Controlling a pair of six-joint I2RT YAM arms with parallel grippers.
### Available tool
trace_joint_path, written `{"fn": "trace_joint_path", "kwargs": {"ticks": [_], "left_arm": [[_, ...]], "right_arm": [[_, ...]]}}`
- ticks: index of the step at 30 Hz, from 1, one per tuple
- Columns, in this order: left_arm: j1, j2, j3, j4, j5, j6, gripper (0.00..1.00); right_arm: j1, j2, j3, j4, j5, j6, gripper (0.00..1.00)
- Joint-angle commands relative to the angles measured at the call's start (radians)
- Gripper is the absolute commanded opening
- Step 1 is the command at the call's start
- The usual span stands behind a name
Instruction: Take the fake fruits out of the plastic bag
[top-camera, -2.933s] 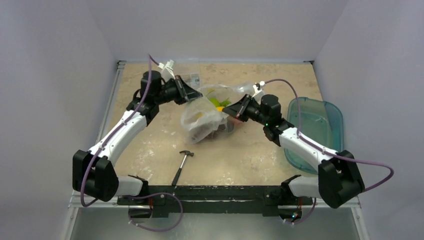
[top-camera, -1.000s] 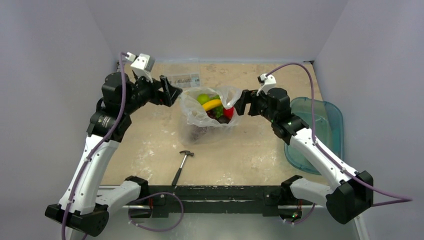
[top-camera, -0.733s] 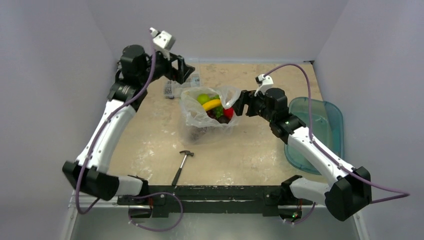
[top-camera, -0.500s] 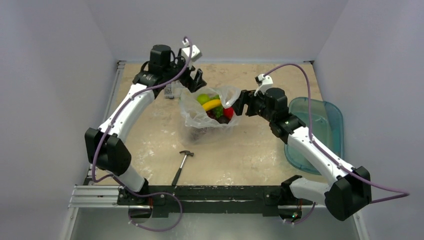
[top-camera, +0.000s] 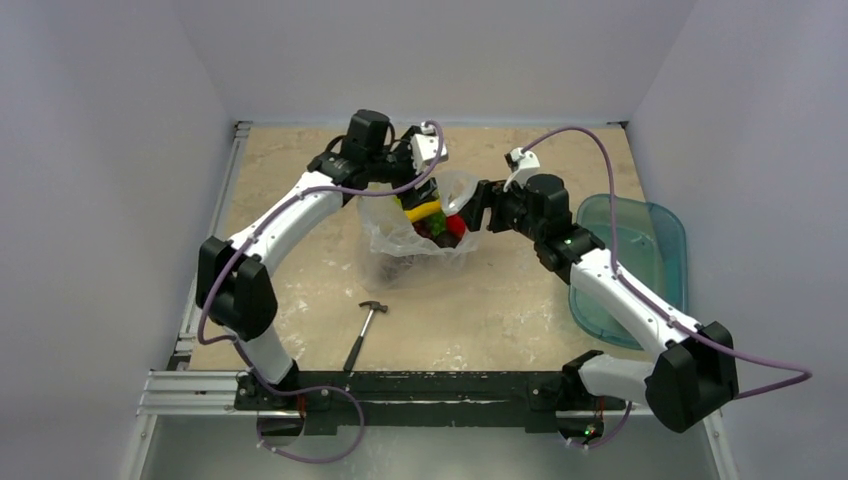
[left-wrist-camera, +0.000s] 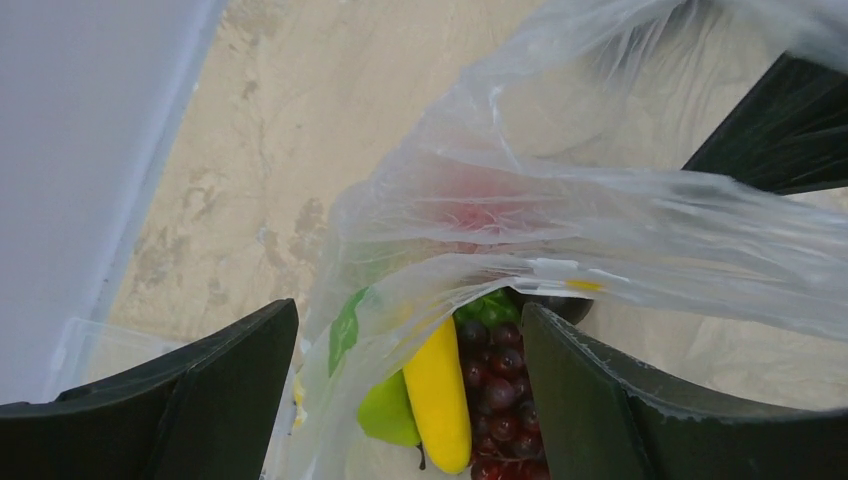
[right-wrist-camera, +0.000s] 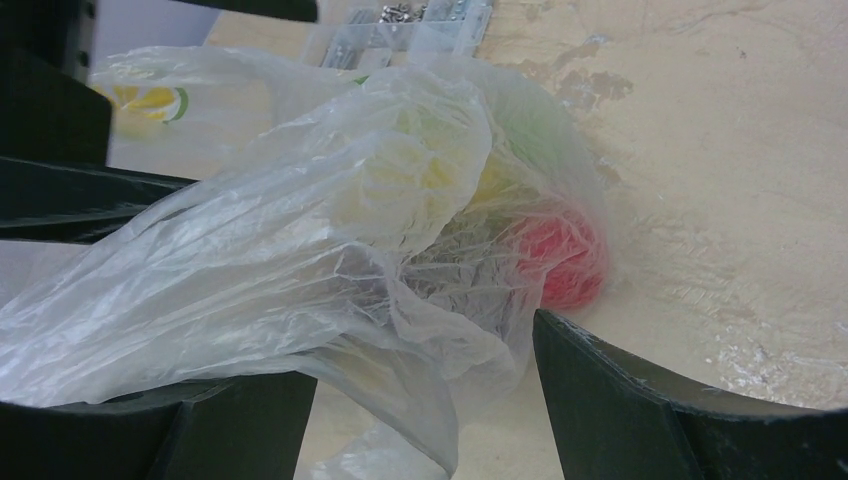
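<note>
Table (top-camera: 300, 260) first: tan top, both arms reaching to its far centre. Teal bin (top-camera: 672, 222) sits at the right edge, well apart from the work. Plastic bag (top-camera: 395, 245) stands at far centre, mouth up and slumped open, w/ the fake fruits (top-camera: 435, 222) all inside it; none out yet. Hammer (top-camera: 364, 330) lies near-centre, apart from the bag. Clear box of small parts (right-wrist-camera: 420, 15) sits just beyond the bag, far side.

Left claw (left-wrist-camera: 408, 320) hangs over the bag's far rim, jaws spread wide, gripping nothing; its view looks btwn the fingers into the mouth. Right claw (right-wrist-camera: 425, 350) is at the bag's right side, jaws also wide, loose film bunched btwn them but not pinched.

Fruits on top: yellow banana (left-wrist-camera: 438, 395), green apple (left-wrist-camera: 385, 410) touching one side of it, purple grapes (left-wrist-camera: 500, 400) touching the other. Red fruit (right-wrist-camera: 565, 260) sits low on the right, seen thru film.

Risks, as I judge them:
- Film folds over the mouth, so the left claw could close on plastic along w/ the banana and drag the whole bag up.
- Nothing pins the bag, so it may tip and spill fruit across the table.
- Glossy banana may slip from the pads.
- Claws are close together, so a careless reach could knock one into the other.
</note>
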Motion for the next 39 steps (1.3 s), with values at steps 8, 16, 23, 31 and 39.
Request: {"fn": "trace_joint_path", "kwargs": {"ticks": [8, 16, 23, 31, 39], "left_arm": [[-0.019, 0.114, 0.086, 0.038, -0.088, -0.029, 0.06], [0.133, 0.126, 0.246, -0.178, 0.311, -0.316, 0.0], [0.317, 0.236, 0.326, -0.276, 0.635, -0.548, 0.0], [0.362, 0.27, 0.319, -0.294, 0.558, -0.645, 0.0], [0.332, 0.091, 0.21, -0.18, 0.196, -0.82, 0.47]], "right_arm": [[0.003, 0.02, 0.023, 0.072, -0.009, 0.002, 0.54], [-0.113, 0.086, -0.018, 0.241, -0.407, 0.198, 0.06], [-0.247, 0.342, -0.086, 0.764, -0.993, 0.666, 0.0], [-0.392, 0.525, -0.155, 1.282, -1.021, 1.051, 0.0], [-0.301, 0.339, 0.166, -0.016, -0.564, 0.104, 0.29]]}}
